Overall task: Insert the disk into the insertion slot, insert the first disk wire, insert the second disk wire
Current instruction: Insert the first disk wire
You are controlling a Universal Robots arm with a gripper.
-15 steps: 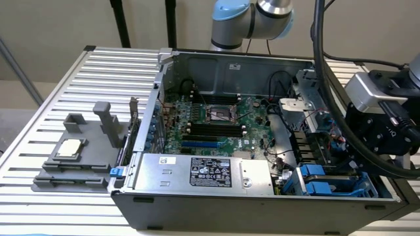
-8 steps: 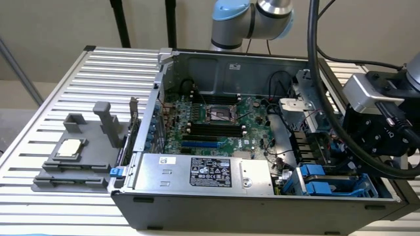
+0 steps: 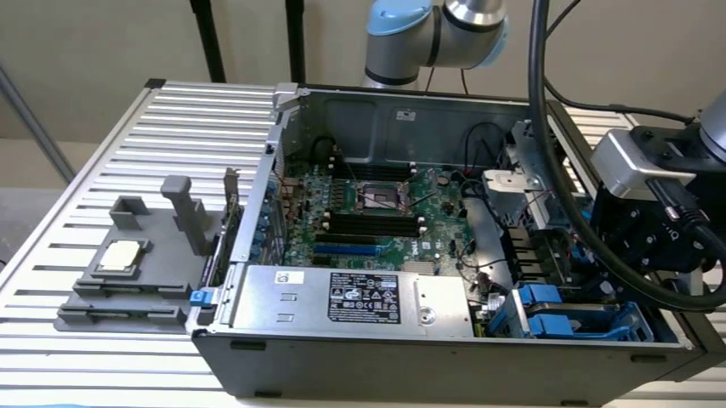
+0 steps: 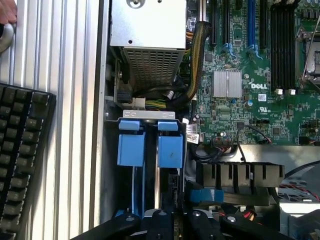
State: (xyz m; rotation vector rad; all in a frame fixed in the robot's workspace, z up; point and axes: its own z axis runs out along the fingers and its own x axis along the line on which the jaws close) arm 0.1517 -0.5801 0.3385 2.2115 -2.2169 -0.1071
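While you watch the near corner of the open case (image 3: 454,361) on the exterior view's right, note that the claw (image 4: 175,221) hangs over the drive cage with its black fingers (image 4: 160,220) drawn narrow, tips together. You cannot tell whether they pinch anything.

Your disk (image 4: 170,150), in its blue carrier, stands on edge within the slot (image 3: 618,321). Its two blue tabs sit side by side at the end toward the power supply (image 4: 147,30), just beside a pale crossbar (image 4: 150,115).

Room is tight there. On one side runs the case wall, and just outside it a keyboard (image 4: 22,160) lies on the slatted table (image 4: 65,75). On the other side sits the motherboard (image 4: 250,75). A braided cable bundle (image 4: 197,60) curves down from the power supply near the tabs.

From the exterior view, the arm's black wrist head (image 3: 652,229) sits above the case's right wall, and thick black hoses (image 3: 553,127) hang across that side. You have more open room over the middle of the board. Well apart on the exterior view's left stands a grey fixture (image 3: 136,272).
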